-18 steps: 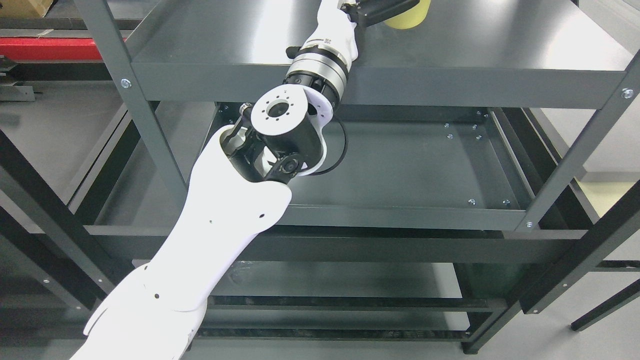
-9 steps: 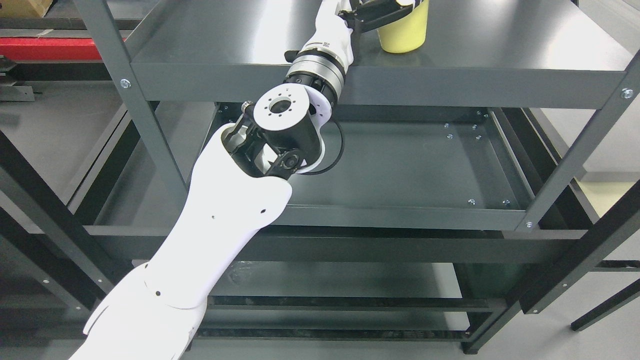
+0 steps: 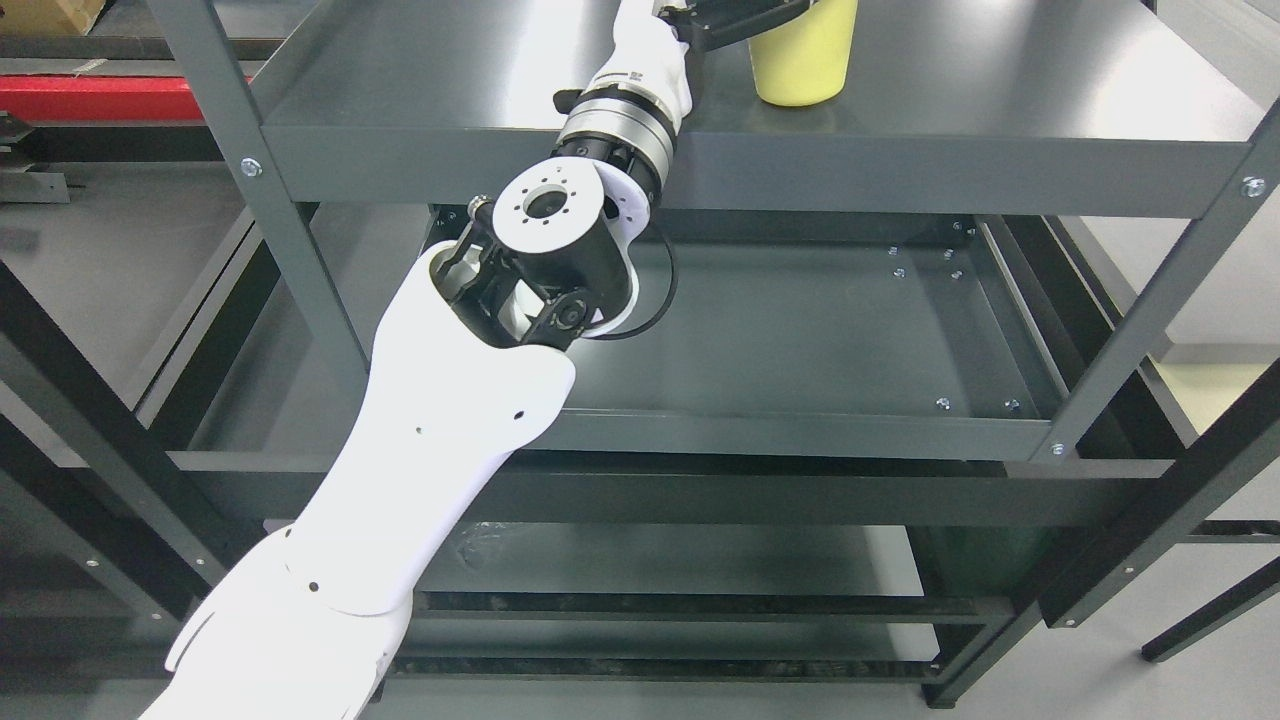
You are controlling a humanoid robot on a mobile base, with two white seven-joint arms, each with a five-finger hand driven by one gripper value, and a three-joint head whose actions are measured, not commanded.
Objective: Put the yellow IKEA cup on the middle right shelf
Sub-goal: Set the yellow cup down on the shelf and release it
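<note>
Yellow cup [image 3: 803, 60] is standing upright on the shelf [image 3: 900, 120], near its front edge. Left hand [image 3: 735, 15] is sitting just left of the cup, cropped; finger state can't be told.

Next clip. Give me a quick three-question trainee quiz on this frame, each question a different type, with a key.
1. True or false: the yellow cup stands upright on the shelf.
2. Which arm reaches to the cup? A) the left arm, entering from the lower left B) the right arm, entering from the lower right C) both arms
3. Fill in: the tray on the level below the cup holds ____ cups.

Key
1. True; its base rests on the dark surface.
2. A; the left hand is at the cup's side at the top edge, largely cropped, so the grip cannot be judged.
3. No cups.
</note>
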